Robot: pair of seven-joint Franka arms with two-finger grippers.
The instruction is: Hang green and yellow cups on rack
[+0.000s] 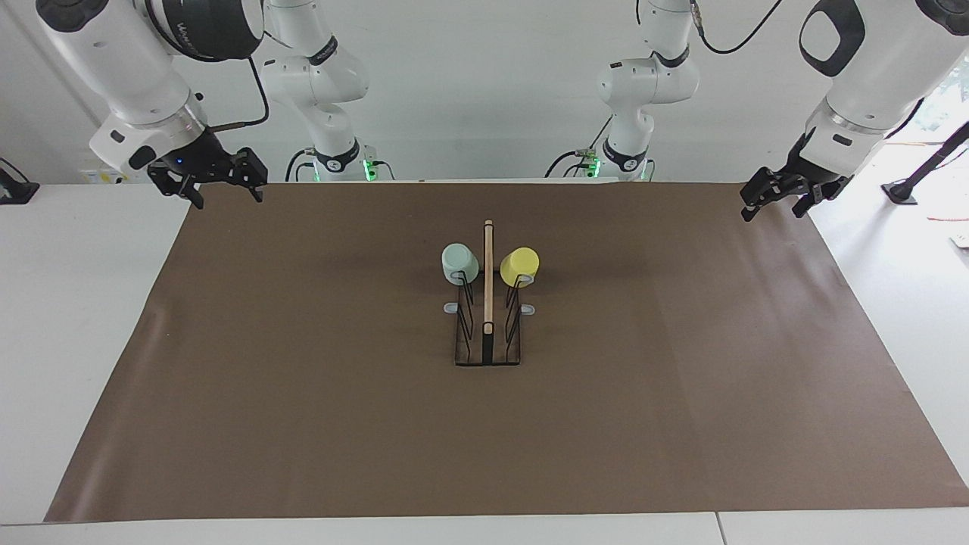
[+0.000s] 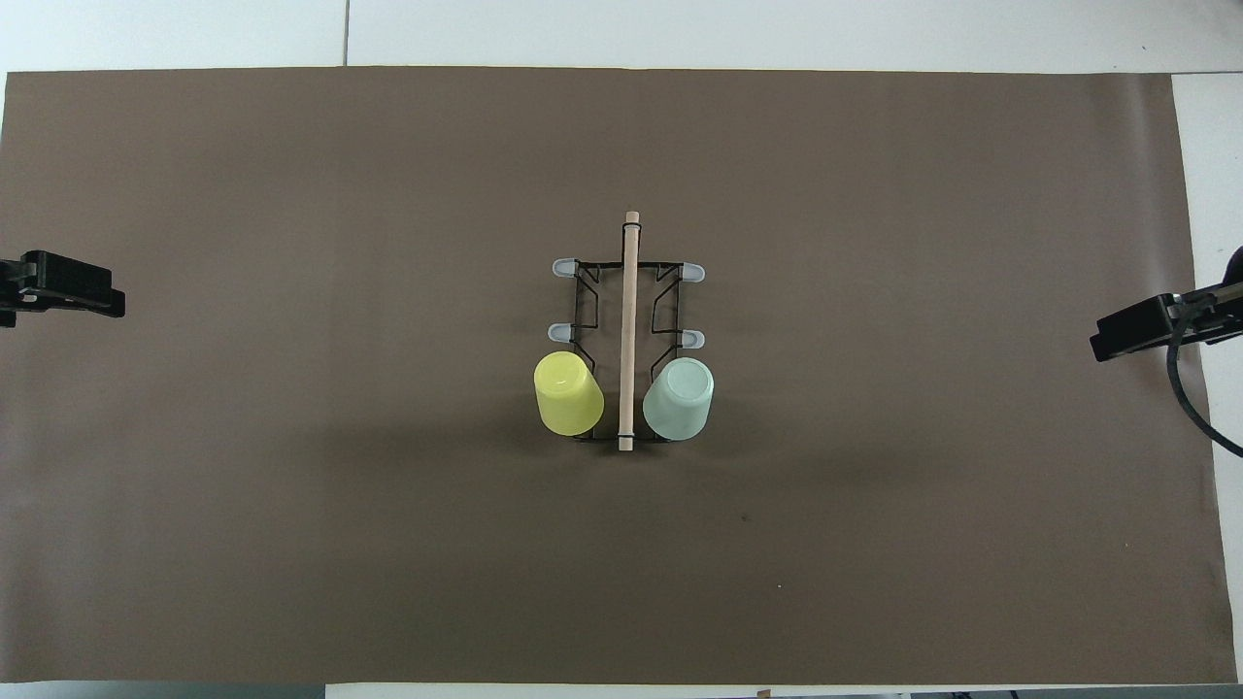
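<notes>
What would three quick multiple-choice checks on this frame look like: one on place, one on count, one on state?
1. Where is the green cup?
A. on the rack, on a prong at the end nearer the robots, toward the right arm's end of the table
B. lying on the brown mat
C. held by the left end effector

2. How many grey-tipped prongs show bare?
A. none
B. four
C. six

3. How do the two end effectors stand?
A. both open and holding nothing
B. right one shut on the yellow cup
C. left one shut on the rack

Key: 1 A, the green cup sits upside down on the rack beside the wooden bar, the yellow cup across from it. 2 B, the overhead view shows four uncovered tips. 3 A, the left end effector and right end effector hang over the mat's side edges, away from the rack.
</notes>
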